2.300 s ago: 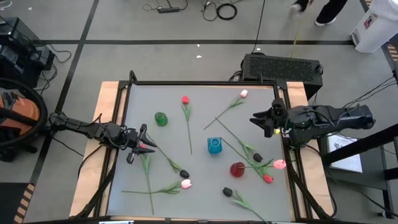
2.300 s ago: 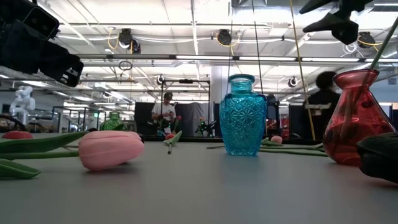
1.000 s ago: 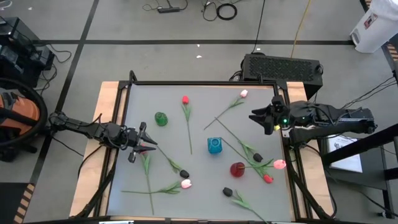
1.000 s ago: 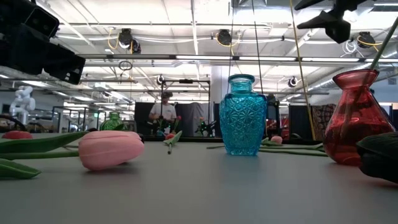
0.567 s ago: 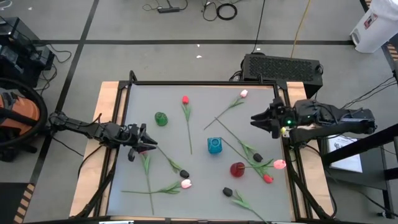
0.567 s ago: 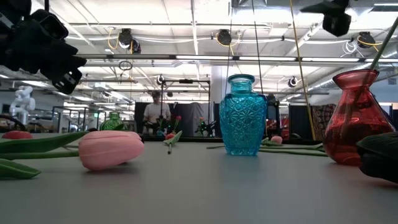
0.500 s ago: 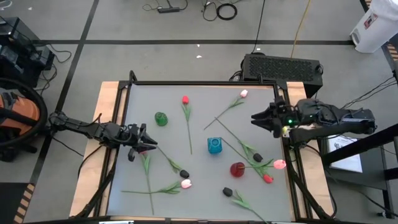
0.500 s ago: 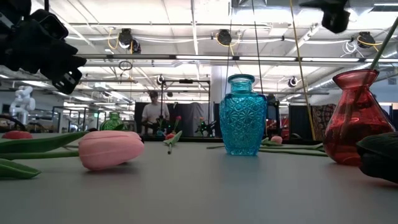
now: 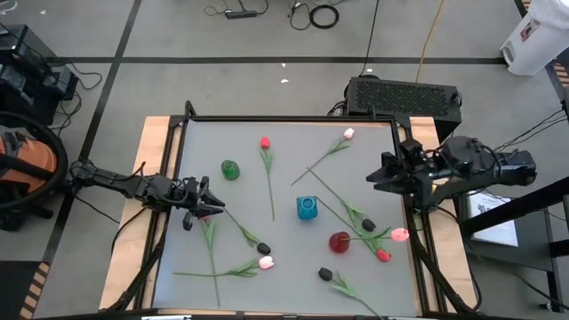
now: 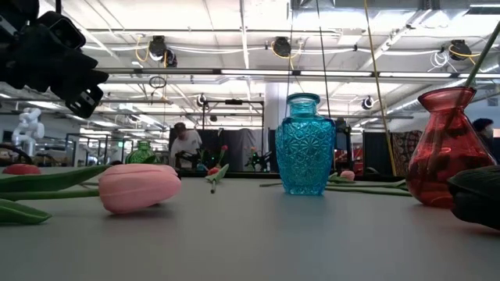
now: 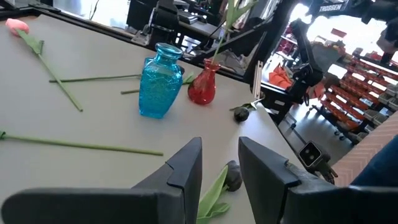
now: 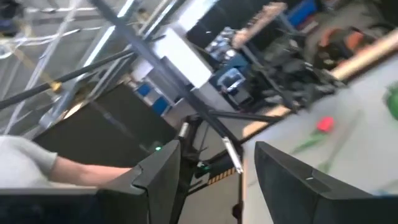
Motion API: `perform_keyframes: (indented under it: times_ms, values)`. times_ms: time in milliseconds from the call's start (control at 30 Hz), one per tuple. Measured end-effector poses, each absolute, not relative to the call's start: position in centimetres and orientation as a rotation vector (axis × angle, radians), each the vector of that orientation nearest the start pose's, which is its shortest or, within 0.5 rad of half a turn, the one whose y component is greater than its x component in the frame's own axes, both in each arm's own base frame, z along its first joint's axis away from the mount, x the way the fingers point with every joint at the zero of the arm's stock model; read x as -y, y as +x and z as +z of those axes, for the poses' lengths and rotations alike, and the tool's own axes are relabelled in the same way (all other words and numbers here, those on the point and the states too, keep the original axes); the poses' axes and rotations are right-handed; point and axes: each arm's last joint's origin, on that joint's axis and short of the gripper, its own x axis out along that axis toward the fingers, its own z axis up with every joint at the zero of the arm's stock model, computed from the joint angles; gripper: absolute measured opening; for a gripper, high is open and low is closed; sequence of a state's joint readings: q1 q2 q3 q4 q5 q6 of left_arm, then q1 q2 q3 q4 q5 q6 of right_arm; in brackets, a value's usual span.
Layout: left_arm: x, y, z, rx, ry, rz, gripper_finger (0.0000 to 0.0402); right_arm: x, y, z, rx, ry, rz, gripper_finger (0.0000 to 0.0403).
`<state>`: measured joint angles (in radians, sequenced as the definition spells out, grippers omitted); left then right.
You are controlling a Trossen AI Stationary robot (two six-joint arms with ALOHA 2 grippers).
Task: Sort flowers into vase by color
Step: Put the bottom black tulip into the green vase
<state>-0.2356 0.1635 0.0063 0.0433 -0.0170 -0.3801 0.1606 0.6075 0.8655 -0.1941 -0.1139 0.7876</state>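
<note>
Your right gripper (image 9: 377, 176) pulled back to the table's right edge, jaws parted and empty, clear of the red vase (image 9: 340, 241). Your left gripper (image 9: 197, 203) hovered open over a stem at the left edge; most tulips (image 9: 267, 164) lay loose on the table (image 9: 356, 284), unsorted.

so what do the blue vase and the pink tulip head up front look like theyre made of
Blue vase: looks like pressed glass, or possibly clear plastic. It is see-through, glossy, with a cut diamond pattern catching light. Pink tulip head: looks like soft foam or rubbery plastic with a matte, smooth, evenly coloured skin, so artificial rather than a real petal.
</note>
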Motion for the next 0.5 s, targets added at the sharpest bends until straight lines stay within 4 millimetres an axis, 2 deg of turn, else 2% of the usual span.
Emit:
perform_keyframes:
  times_ms: [200, 300, 500]
  values:
    - [2.5, 10.4, 15.6, -0.153, -0.364, -0.194, 0.0112, -3.8, 12.7, 42.1, -0.008, 0.643, 0.409, 0.0199]
    - [2.4, 10.4, 15.6, -0.153, -0.364, -0.194, 0.0112, -5.1, 13.4, 43.6, -0.05, 0.582, 0.487, 0.0199]
    - [2.5, 10.4, 15.7, -0.153, -0.364, -0.195, 0.0112, -8.1, 14.1, 44.8, -0.248, 0.556, 0.597, 0.0199]
